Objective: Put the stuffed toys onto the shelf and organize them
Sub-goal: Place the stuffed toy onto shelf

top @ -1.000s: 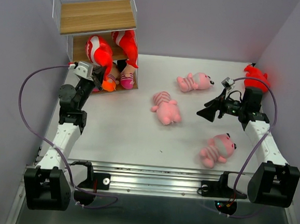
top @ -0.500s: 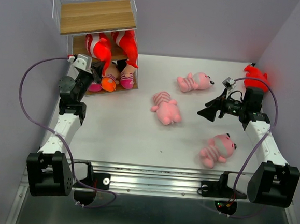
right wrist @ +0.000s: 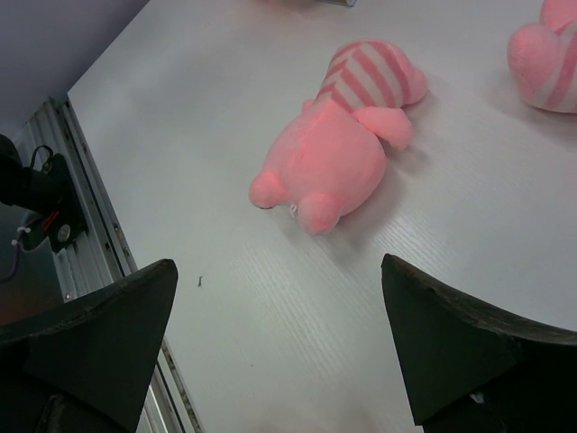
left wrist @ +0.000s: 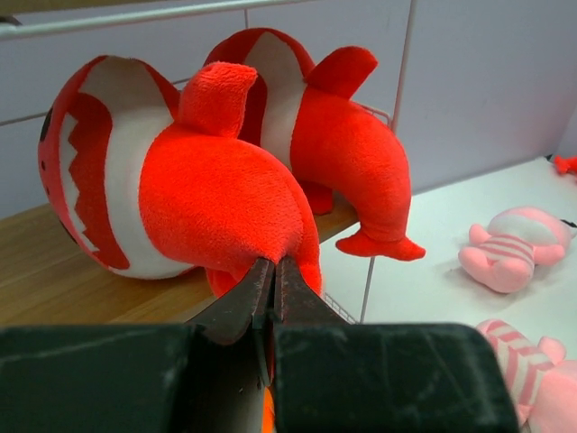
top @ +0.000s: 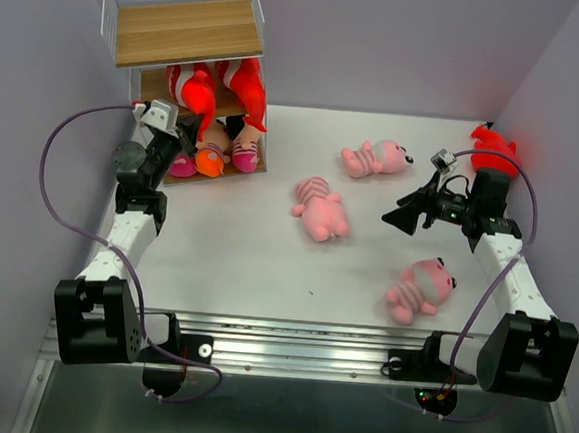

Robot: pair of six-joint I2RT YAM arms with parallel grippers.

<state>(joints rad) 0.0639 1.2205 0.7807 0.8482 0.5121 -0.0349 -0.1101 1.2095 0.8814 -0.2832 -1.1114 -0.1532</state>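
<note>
You had a white bench [top: 256, 264] boxed in by pale lilac walls [top: 403, 45], with a metal rail [top: 290, 335] along its bottom edge in the top view. The shelf [top: 189, 30] stood in the upper left corner. On its middle tier two red sharks sat side by side, the nearer shark [left wrist: 189, 189] and the farther shark [left wrist: 347, 144]. Below them, striped pink and orange plush [top: 229, 154] showed on the lowest tier, mostly hidden. A third shark [top: 494, 147] lay at the upper right, close to the wall. Three pink striped animals lay well apart on the bench: the centre animal [top: 320, 209], the upper animal [top: 376, 157] and the lower-right animal [top: 419, 289]. Your left tool [left wrist: 273, 271] was closed, jaws pressed together, its tips touching the underside of the nearer shark at the tail end. Whether any plush was pinched between them could not be told. Your right tool [top: 398, 215] stood wide open above the bench, right of centre, holding nothing. The centre animal lay ahead of it, apart from both fingers.
</note>
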